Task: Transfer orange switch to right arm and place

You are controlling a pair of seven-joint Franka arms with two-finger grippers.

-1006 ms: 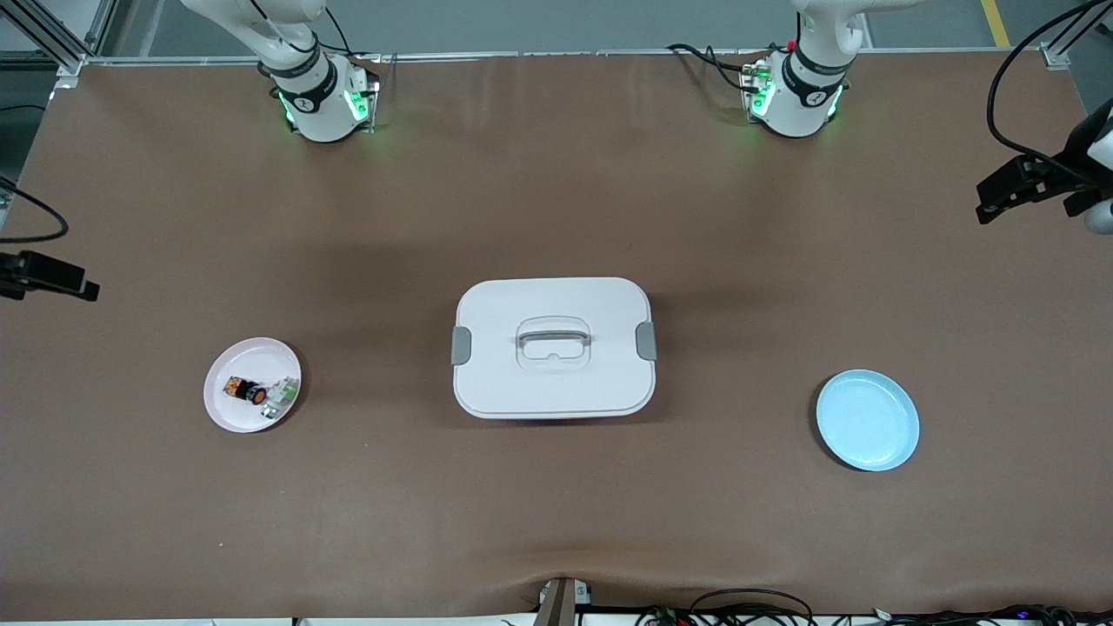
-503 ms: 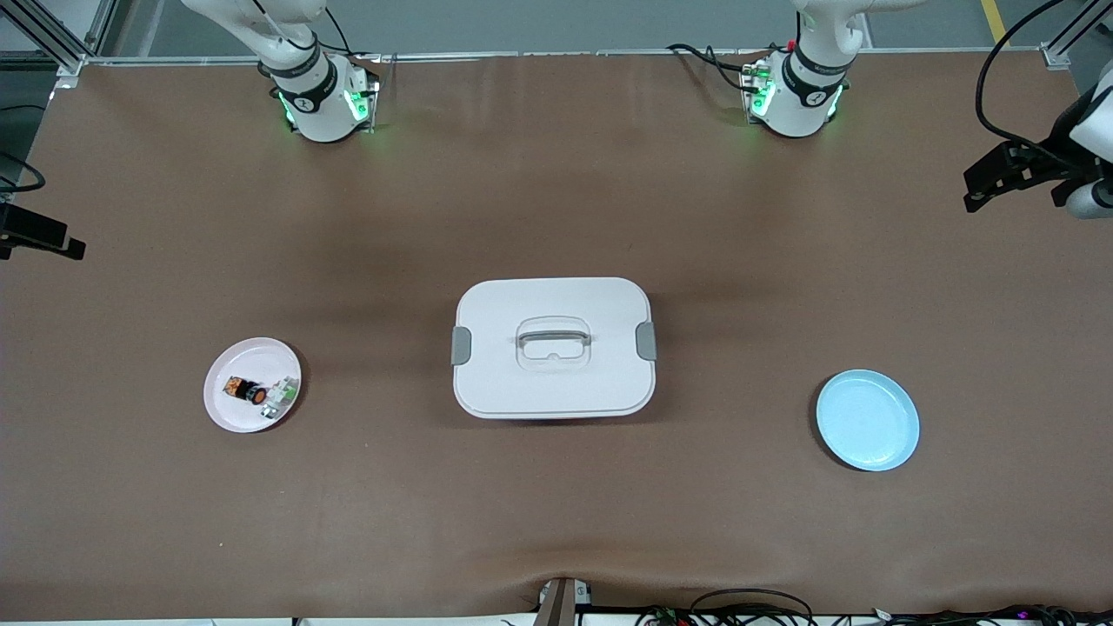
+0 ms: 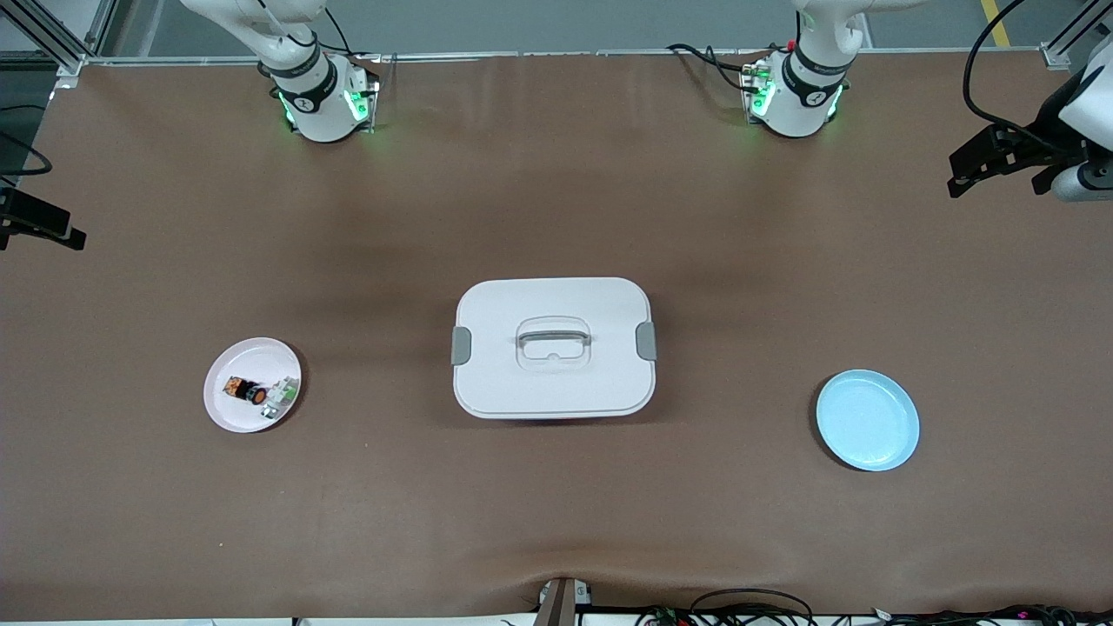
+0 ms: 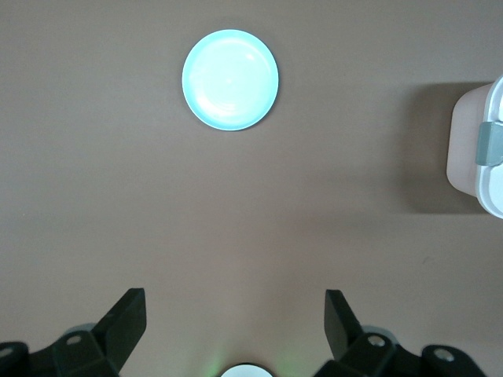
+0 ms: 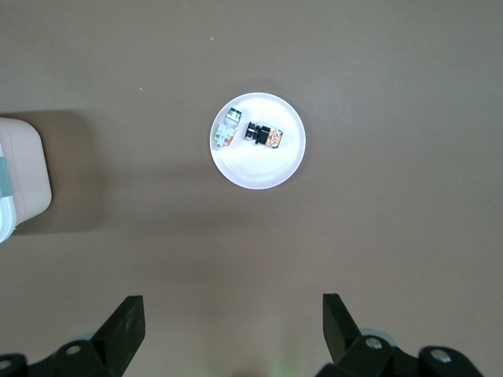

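Note:
The orange switch (image 3: pixel 245 390) lies on its side on a small pink plate (image 3: pixel 228 417) toward the right arm's end of the table, beside a white-and-green component (image 3: pixel 280 397). The right wrist view shows the switch (image 5: pixel 263 135) on that plate (image 5: pixel 259 169), well below the open, empty right gripper (image 5: pixel 233 301). In the front view the right gripper (image 3: pixel 39 226) hangs high over the table's edge at the right arm's end. The left gripper (image 3: pixel 991 161) hangs high over the left arm's end, open and empty (image 4: pixel 234 297).
A white lidded box (image 3: pixel 554 348) with grey latches and a handle stands mid-table. An empty light-blue plate (image 3: pixel 867 420) lies toward the left arm's end, also in the left wrist view (image 4: pixel 230 79). The box edge shows in both wrist views (image 4: pixel 479 149) (image 5: pixel 20 181).
Both grippers have drifted toward the base side of the table while staying open. The switch, plates and box have not moved.

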